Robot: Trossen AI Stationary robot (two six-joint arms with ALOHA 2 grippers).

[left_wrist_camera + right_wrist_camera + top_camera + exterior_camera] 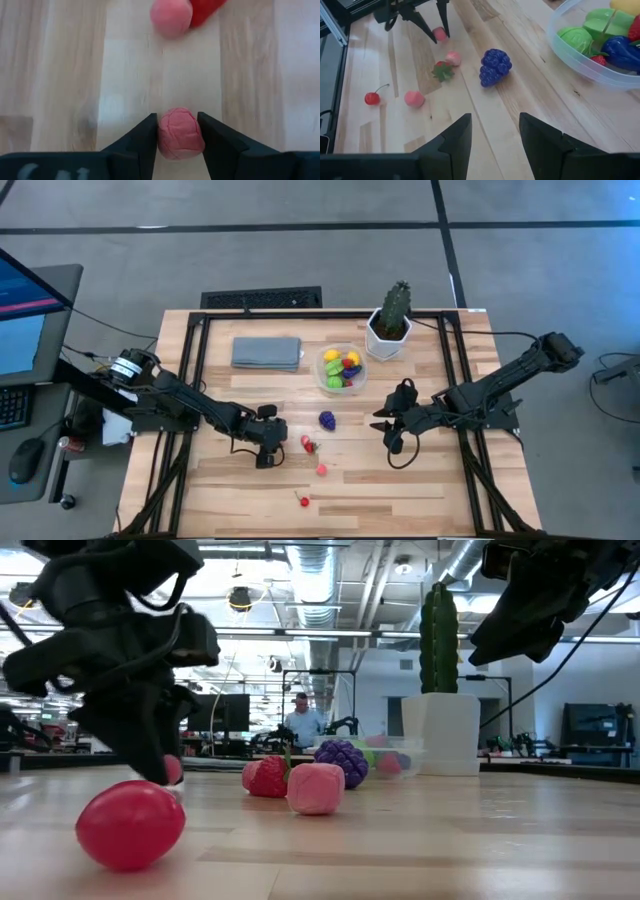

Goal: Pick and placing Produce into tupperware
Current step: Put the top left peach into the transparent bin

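My left gripper (pixel 272 446) is low over the table's middle, shut on a small pink round fruit (pixel 180 134). Just past it lie another pink fruit (pixel 171 17) and a red strawberry (pixel 442 71). Purple grapes (pixel 327 420), a third pink piece (pixel 321 469) and a cherry (pixel 303 500) lie loose on the wood. The clear round tupperware (pixel 322 380) stands farther back and holds several yellow, green, red and blue pieces. My right gripper (pixel 492 135) hangs open above the table, right of the grapes, with nothing between its fingers. My left gripper pinches the pink fruit between its two fingers, one on each side (pixel 161 137). The fingers (pixel 145 140) slant down from the table's left. The fruit is at the table's surface; whether it is lifted I cannot tell.
A green cactus in a white pot (pixel 390 330) stands right of the tupperware. A folded grey-blue cloth (pixel 267 352) lies at the far left. A black frame (pixel 200 360) runs around the tabletop. A person (pixel 303 720) sits far off in the room.
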